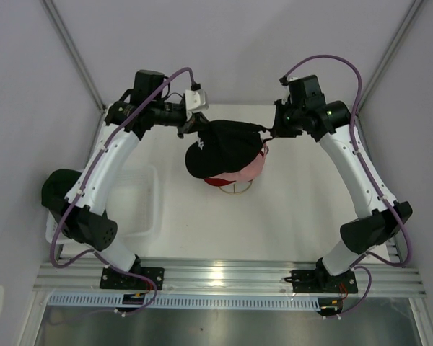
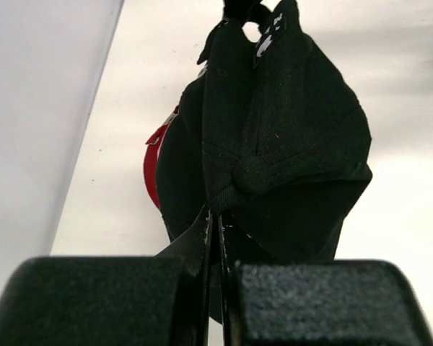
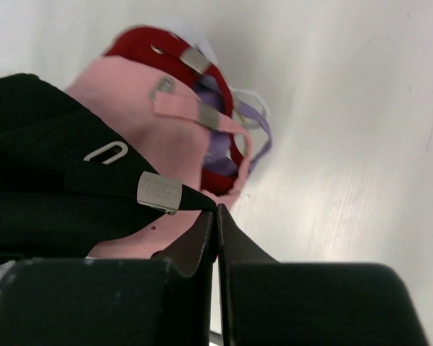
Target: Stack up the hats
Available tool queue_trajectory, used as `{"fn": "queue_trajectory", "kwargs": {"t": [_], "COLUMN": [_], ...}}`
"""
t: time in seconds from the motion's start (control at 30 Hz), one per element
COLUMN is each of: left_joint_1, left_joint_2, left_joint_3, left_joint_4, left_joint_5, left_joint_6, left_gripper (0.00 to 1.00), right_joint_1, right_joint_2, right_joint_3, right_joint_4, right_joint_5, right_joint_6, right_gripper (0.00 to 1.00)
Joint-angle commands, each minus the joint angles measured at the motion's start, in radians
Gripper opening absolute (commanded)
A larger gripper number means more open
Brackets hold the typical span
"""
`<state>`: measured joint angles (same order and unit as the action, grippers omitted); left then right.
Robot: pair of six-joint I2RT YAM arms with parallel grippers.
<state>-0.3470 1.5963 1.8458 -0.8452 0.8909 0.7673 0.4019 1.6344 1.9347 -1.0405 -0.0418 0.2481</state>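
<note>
Black cap, centre frame: light, floppy fabric, probably sags. Left gripper clenched on its edge; right gripper clenched on the rear strap.

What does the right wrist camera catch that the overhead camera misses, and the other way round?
Only the right wrist: the lavender cap and the straps' metal buckles. Only overhead: the left gripper, the tray, the wire stand and a spare dark cap far left. Both: the right gripper pinching the black cap over the pink cap and red cap.
</note>
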Motion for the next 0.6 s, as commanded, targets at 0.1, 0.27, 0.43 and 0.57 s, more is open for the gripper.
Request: {"fn": "queue_trajectory", "kwargs": {"t": [0.1,0.27,0.43,0.57], "left_joint_1": [-0.010,-0.015,-0.015,-0.015], "left_joint_2": [0.030,0.030,-0.028,-0.081], "left_joint_3": [0.023,-0.038,-0.147,-0.276], "left_joint_4": [0.031,0.064,0.184,0.274], "left_joint_5": [-0.099,-0.145,-0.161,-0.133], "left_joint_6": [0.015,-0.022,-0.108,-0.206], "left_gripper": [0.01,0.01,0.04,0.15], "right_joint_1": [-0.048,-0.061,-0.078,-0.095], "right_joint_2": [-0.071,-0.077,-0.082,-0.074], "right_joint_3": [-0.101,-0.221,-0.348,-0.361], "right_joint_4": [-0.089,0.017,0.151,0.221], "right_joint_5": [0.200,0.181,0.184,0.190], "right_joint_6": [-0.030,-0.012,0.013,0.022], "right_gripper": [0.00,0.00,0.00,0.06]}}
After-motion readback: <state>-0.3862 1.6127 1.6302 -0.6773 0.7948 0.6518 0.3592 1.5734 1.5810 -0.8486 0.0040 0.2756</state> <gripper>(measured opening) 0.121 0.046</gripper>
